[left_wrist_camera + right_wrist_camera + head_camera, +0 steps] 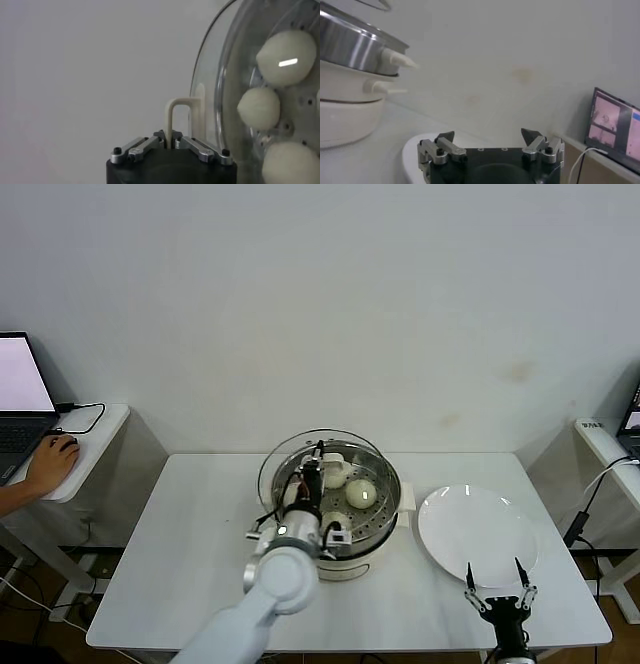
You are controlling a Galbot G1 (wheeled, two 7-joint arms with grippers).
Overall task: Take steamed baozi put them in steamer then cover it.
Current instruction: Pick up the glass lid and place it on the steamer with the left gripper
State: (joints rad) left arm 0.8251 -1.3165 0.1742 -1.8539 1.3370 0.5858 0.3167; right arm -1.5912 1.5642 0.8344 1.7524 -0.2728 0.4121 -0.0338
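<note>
Over the round stainless-steel steamer (345, 502), the left gripper (171, 140) has its fingers closed on the clear glass cover's (207, 95) cream handle; the right gripper (500, 582) waits spread open beside the flat white plate (478, 533).

Four buns show inside the one steamer (382, 524): one bun (361, 492) near the middle, a second bun (335, 472) behind it, a third bun (338, 522) at the front, a fourth bun at the left. One glass lid (283, 454), one white plate (478, 534), one table (190, 564). Two grippers: left gripper (318, 452), right gripper (497, 581). Two laptops (20, 399), one person's hand (50, 464).
</note>
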